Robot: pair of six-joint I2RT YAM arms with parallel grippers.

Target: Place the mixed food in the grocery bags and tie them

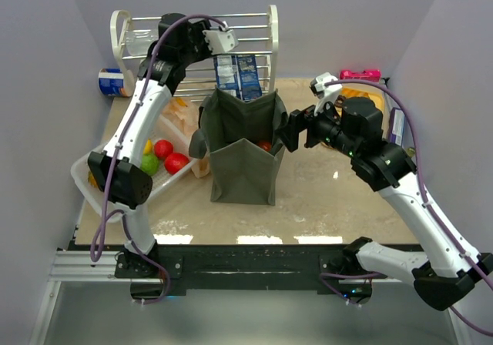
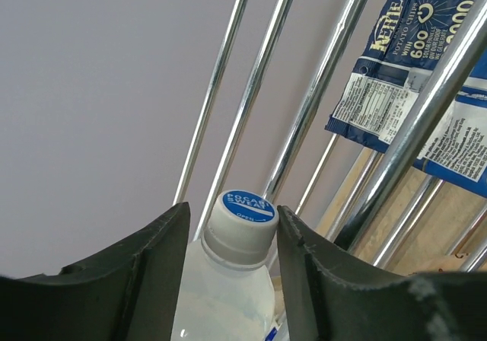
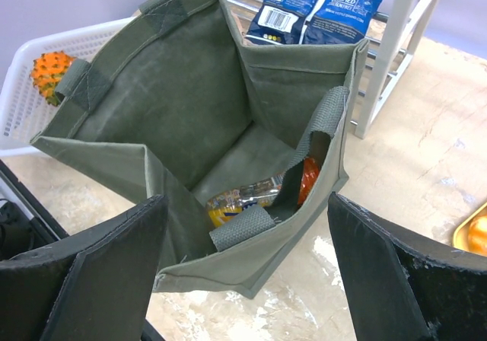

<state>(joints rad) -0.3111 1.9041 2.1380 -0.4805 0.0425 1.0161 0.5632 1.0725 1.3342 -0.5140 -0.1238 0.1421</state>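
My left gripper (image 2: 232,210) reaches into the white wire rack (image 1: 266,29) and straddles the white cap of a clear plastic bottle (image 2: 237,231). The right finger is at the cap, the left one a sliver off; the jaws are open. Blue snack packets (image 2: 411,74) lean on the bars behind. The olive-green tote (image 1: 243,149) stands open mid-table, with an orange-filled bottle (image 3: 243,196) and a red-orange item (image 3: 308,180) lying inside. At the tote's right rim my right gripper (image 1: 286,133) hovers wide open and empty. The peach plastic bag (image 1: 181,118) lies left of the tote.
A white slatted tray (image 1: 85,172) at the left holds red (image 1: 176,162) and green (image 1: 150,164) fruit and a spiky orange one (image 3: 49,71). A can (image 1: 112,82) lies at the back left. A pink item (image 1: 360,75) and a yellow tray (image 3: 472,234) sit at the right.
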